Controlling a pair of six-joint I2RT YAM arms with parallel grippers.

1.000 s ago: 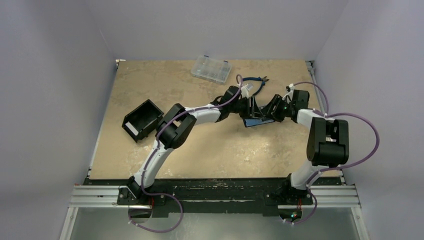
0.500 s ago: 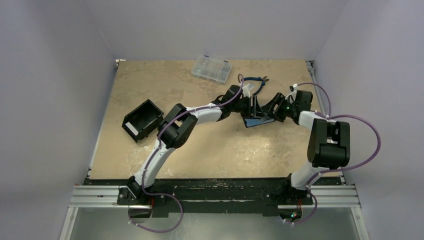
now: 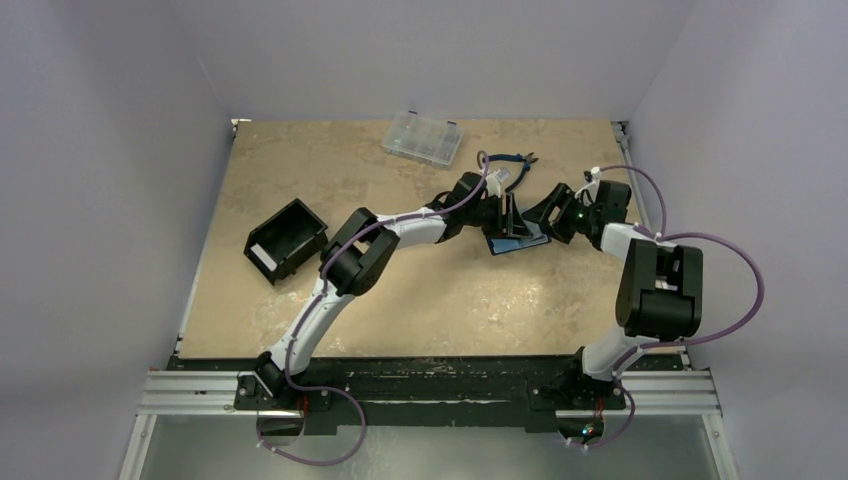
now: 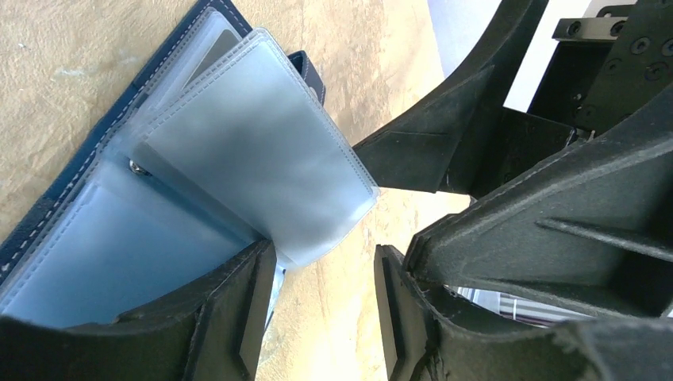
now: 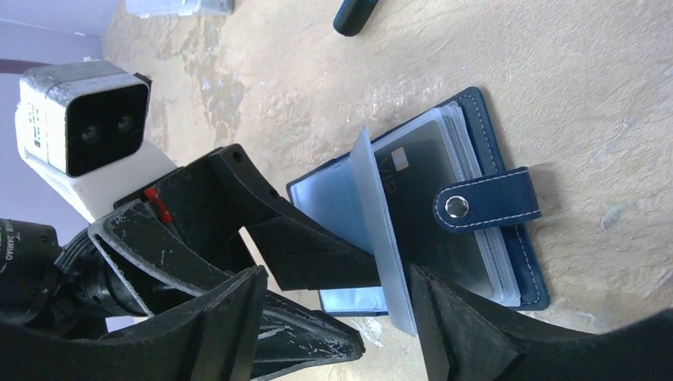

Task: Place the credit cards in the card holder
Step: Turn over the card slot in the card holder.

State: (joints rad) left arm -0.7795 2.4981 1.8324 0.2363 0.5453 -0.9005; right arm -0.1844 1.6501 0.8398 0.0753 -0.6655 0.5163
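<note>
The card holder [image 3: 518, 241] lies open on the table, navy with a snap tab [image 5: 488, 202] and clear sleeves [image 4: 262, 151]. One sleeve [image 5: 381, 230] stands upright. A grey credit card [image 5: 432, 226] shows through the sleeves on the right half. My left gripper [image 4: 325, 274] is open over the holder's near edge, bare table between its fingers, and a sleeve rests against its left finger [image 4: 238, 309]. My right gripper [image 5: 337, 274] is open, and the upright sleeve and a left finger stand between its jaws. In the top view the left gripper [image 3: 508, 215] and right gripper [image 3: 545, 217] meet above the holder.
A clear compartment case [image 3: 422, 137] sits at the back. Blue-handled pliers [image 3: 512, 160] lie just behind the grippers. A black open-topped box [image 3: 285, 240] stands at the left. The table's right edge [image 3: 630, 170] runs close to the right arm.
Both grippers have opened wider. The right gripper has risen a little. The card holder has stayed in place.
</note>
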